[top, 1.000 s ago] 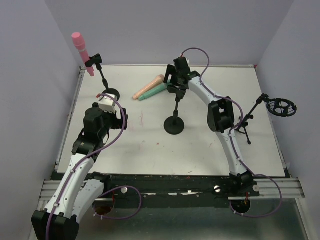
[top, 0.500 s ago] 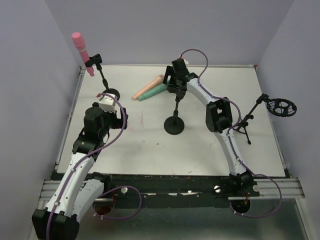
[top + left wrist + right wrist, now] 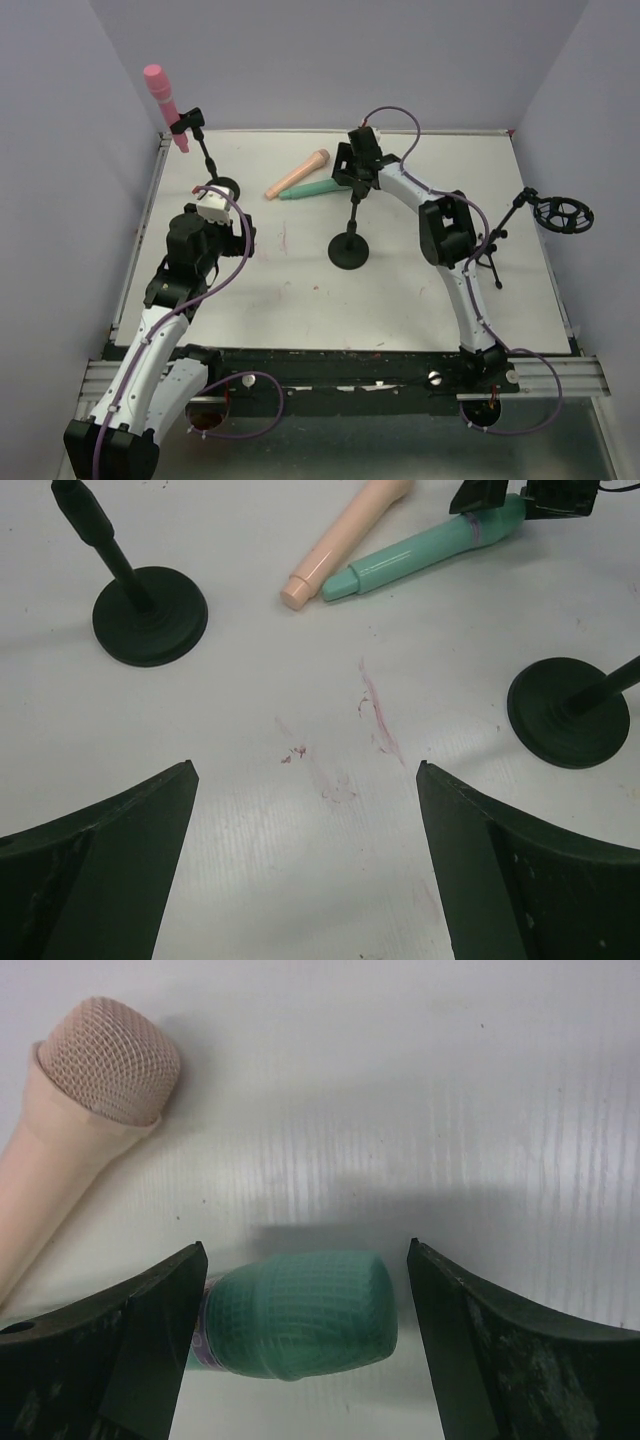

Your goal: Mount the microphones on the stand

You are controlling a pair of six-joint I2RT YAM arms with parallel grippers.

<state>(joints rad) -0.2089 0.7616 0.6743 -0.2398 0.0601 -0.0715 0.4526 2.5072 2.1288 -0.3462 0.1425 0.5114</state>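
The mint green microphone point(image 3: 308, 189), lying on the table point(image 3: 400, 290) along a line roughly from eight to two o'clock, is being straddled at its two o'clock head by the wide-open, empty right gripper point(image 3: 303, 1260), the nearer one.

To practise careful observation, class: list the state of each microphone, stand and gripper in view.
pink microphone, clipped in the left stand.
green microphone, lying flat, head inside the right gripper.
peach microphone, lying flat beside it.
middle stand, upright, no microphone.
right stand, upright, empty.
left gripper, open, empty.
right gripper, open, not yet clamped.
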